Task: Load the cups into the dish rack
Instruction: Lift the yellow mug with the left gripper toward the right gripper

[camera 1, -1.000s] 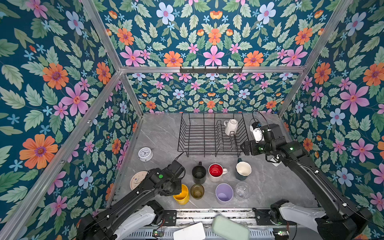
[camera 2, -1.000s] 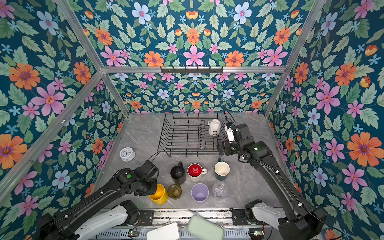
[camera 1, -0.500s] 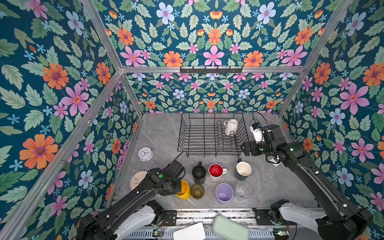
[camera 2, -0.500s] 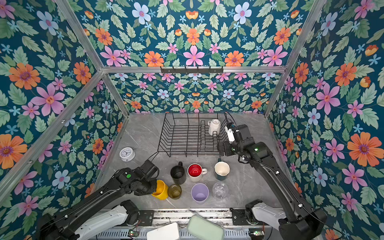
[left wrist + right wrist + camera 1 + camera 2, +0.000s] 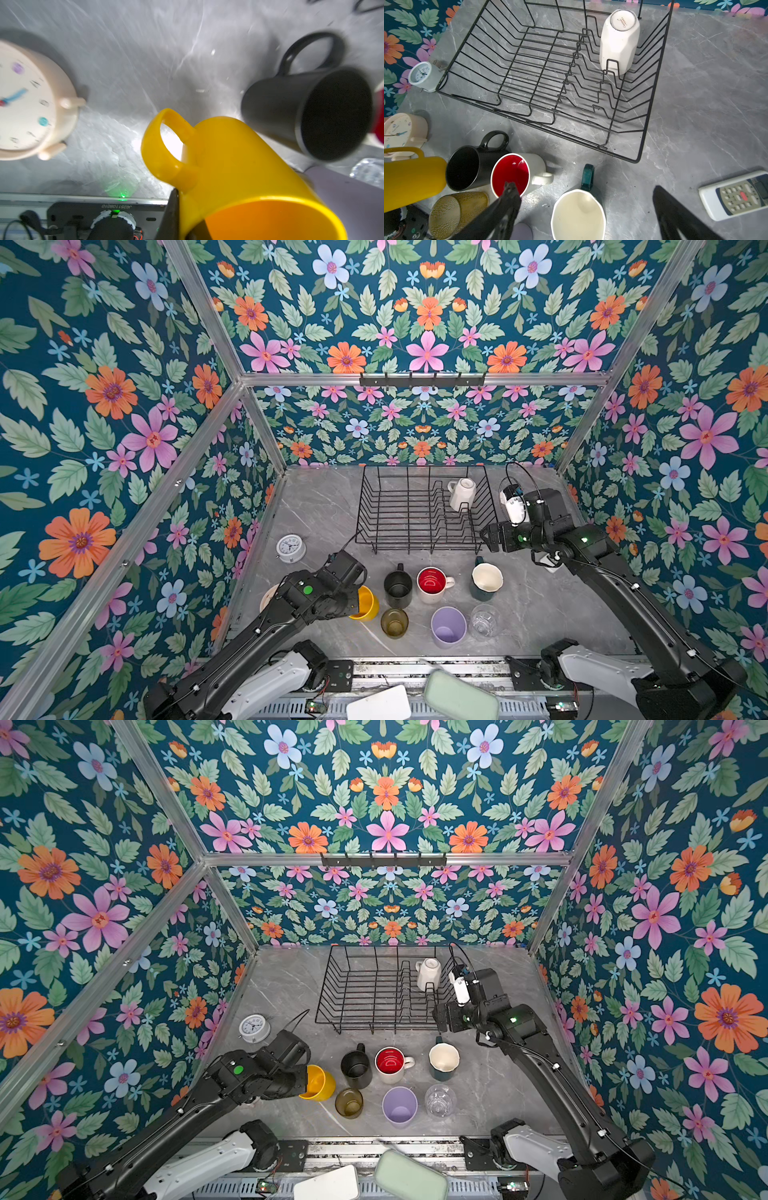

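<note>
Yellow mug (image 5: 366, 603) tilted; left gripper (image 5: 184, 222) clamps its rim.

You have a small white clock (image 5: 290, 548) standing on the grey marbled table (image 5: 320, 506) near the left wall. A cream clock (image 5: 27, 101) sits nearer the front; it is blurred, but seems to lie face up. A white remote control (image 5: 735, 195) lies face up on the table's right side. A black hook rail (image 5: 422, 380) runs across the floral back wall (image 5: 424, 435).
</note>
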Available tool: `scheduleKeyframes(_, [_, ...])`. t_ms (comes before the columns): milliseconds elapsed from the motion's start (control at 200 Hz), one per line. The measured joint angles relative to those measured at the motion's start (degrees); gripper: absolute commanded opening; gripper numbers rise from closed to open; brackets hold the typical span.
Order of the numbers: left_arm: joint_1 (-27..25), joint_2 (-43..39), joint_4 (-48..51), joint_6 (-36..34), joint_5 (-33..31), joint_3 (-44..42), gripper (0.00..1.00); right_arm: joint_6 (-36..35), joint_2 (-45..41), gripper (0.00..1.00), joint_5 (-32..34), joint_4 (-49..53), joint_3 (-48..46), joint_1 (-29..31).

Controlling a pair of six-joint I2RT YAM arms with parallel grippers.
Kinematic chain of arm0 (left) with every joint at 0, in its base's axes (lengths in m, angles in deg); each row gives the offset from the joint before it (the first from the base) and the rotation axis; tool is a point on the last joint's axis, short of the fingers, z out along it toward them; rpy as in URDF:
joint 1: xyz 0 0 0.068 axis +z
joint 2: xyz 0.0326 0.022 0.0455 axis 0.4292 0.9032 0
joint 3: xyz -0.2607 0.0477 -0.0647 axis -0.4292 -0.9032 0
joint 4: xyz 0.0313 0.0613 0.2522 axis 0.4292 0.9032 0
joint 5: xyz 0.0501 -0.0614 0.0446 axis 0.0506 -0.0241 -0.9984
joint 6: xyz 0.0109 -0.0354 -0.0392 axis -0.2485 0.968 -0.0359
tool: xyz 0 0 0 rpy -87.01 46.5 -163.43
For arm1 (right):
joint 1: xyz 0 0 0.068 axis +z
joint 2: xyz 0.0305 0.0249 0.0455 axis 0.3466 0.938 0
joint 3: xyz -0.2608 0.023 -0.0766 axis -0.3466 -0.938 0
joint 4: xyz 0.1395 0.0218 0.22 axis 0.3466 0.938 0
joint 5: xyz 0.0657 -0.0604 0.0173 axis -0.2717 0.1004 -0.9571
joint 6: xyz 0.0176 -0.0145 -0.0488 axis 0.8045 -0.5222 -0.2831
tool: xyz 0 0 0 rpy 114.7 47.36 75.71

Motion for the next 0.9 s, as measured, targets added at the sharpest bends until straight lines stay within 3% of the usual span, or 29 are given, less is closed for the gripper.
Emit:
scheduleKeyframes(175, [0.0,-3.8,0.07,-3.32,-4.87,7.08,0.0,1.68,-0.87,0.99,-4.44,-1.6,-0.22,-0.02])
scheduleKeyframes(350, [0.0,-9.57,-7.26,-9.11,-8.02,8.26,0.0,4.79,-1.55,0.99,-10.54,-4.68,-1.42,0.0])
scheduleKeyframes(715, [0.0,-15.93,-38.29,-22.14,-5.18,-6.29,0.0,10.93,-2.69,0.99,-25.38,-11.98,-4.7,0.0])
scheduleKeyframes(900, [0.0,-16.24,-53.22,-27.76,-0.04,-11.45,0.0,14.23,-2.89,0.99,-33.64,-16.83,-6.54,0.0])
